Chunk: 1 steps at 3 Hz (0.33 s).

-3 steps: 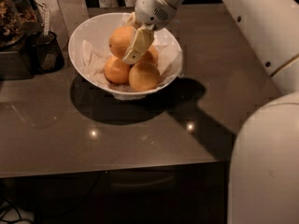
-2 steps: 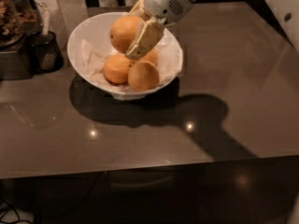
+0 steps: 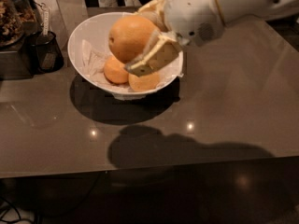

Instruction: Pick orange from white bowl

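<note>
The orange (image 3: 128, 35) is large, round and deep orange. My gripper (image 3: 138, 40) is shut on it, with one pale finger (image 3: 155, 59) across its near right side and the other behind it. It hangs over the white bowl (image 3: 78, 37), raised above the fruit left inside. The bowl is lined with crumpled white paper and stands at the back left of the dark table. A smaller orange fruit (image 3: 115, 70) and a paler yellowish fruit (image 3: 144, 82) lie in it. My white arm (image 3: 219, 6) reaches in from the upper right.
A small black cup (image 3: 46, 54) stands left of the bowl, next to a dark container of brown bits (image 3: 10, 20) at the far left edge. The glossy dark table (image 3: 224, 106) stretches to the right and front. The arm's shadow (image 3: 149, 150) lies near the front edge.
The gripper has lifted the orange up off the other fruit in the bowl, and the arm has come up nearer the camera.
</note>
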Tool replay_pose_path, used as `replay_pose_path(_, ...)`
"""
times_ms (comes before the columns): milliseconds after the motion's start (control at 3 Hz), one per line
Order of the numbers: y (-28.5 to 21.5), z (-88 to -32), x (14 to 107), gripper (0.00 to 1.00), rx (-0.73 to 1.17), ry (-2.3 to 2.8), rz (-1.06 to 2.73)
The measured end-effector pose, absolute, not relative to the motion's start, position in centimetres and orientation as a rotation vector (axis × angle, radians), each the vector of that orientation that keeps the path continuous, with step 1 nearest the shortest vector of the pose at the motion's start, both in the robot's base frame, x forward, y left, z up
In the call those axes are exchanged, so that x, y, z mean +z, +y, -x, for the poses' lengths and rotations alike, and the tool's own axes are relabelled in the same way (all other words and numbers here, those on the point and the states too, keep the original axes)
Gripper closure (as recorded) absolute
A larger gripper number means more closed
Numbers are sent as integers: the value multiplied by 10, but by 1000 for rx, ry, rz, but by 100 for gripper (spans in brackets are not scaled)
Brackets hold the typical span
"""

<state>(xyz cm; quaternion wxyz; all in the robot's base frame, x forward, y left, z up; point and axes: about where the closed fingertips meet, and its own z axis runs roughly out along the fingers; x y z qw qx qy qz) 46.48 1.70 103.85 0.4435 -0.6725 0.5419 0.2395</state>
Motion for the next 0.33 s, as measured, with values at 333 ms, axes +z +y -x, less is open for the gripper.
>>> replay_pose_path(333, -8, -452, 1020, 100, 637, 1403, 1592)
